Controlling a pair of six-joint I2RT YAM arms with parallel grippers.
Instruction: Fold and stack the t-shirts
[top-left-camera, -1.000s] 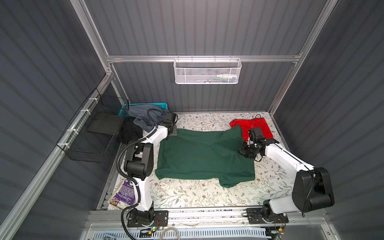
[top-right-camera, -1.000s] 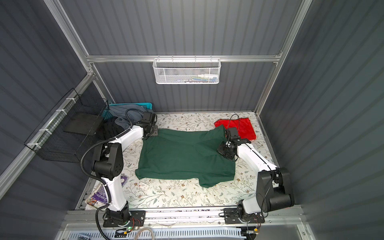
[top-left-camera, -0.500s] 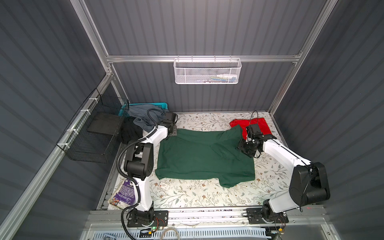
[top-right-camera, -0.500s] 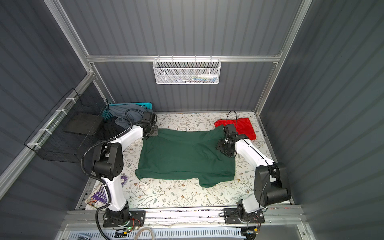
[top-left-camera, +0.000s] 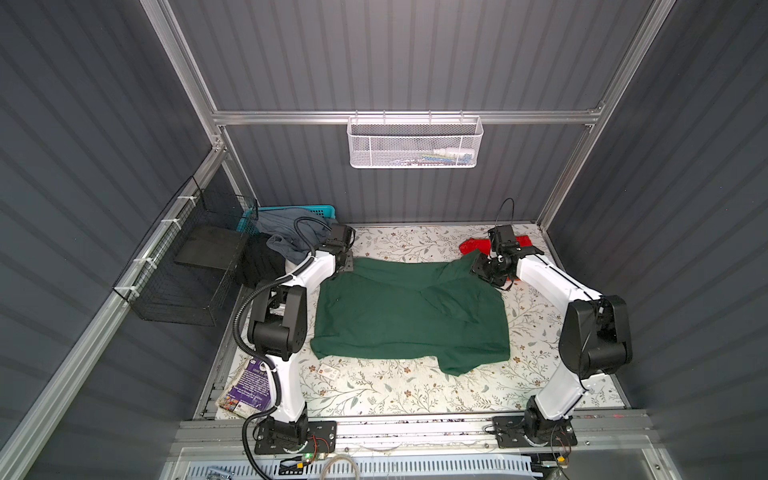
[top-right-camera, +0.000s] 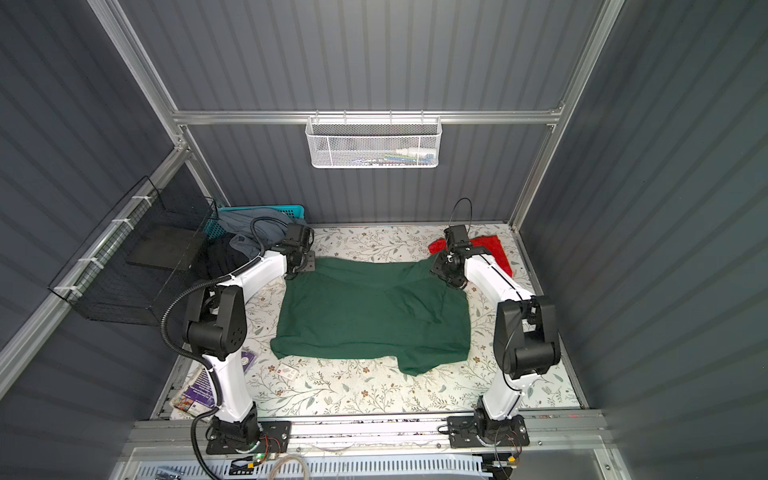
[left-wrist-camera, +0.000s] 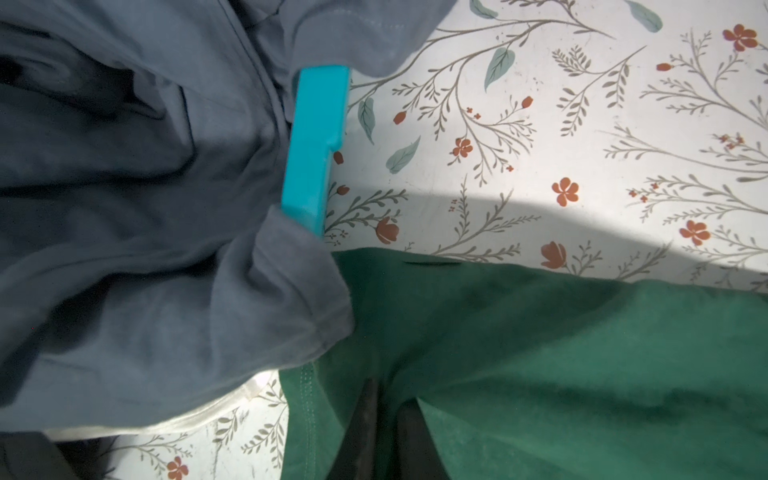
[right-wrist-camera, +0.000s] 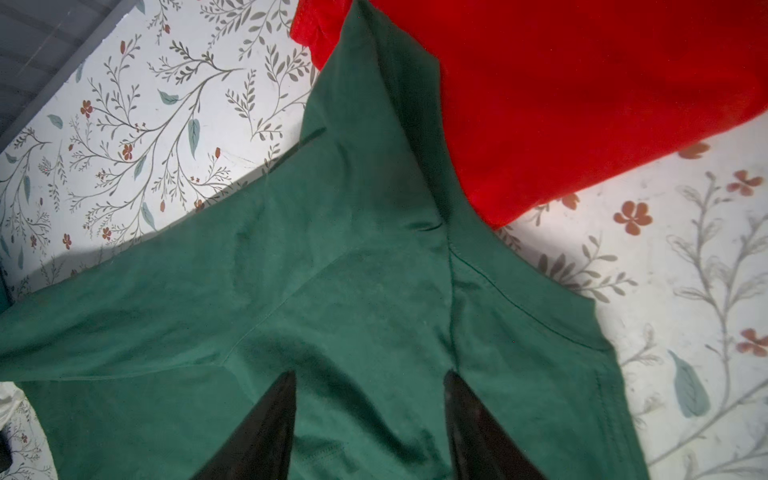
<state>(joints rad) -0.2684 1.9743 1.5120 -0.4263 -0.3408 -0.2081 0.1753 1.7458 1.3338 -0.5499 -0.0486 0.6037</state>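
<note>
Tally: one green t-shirt (top-left-camera: 399, 316), one red t-shirt (top-left-camera: 471, 245), one grey shirt (top-left-camera: 282, 232).

One green t-shirt (top-right-camera: 365, 320), one red t-shirt (top-right-camera: 492, 251)

My left gripper (left-wrist-camera: 390, 395), jaws barely apart, is down at the dark green t-shirt (left-wrist-camera: 540, 365) on the floral table (left-wrist-camera: 540, 124), beside a grey shirt (left-wrist-camera: 145, 249) that spills over a teal basket rim (left-wrist-camera: 316, 145) and overlaps the green edge
</note>
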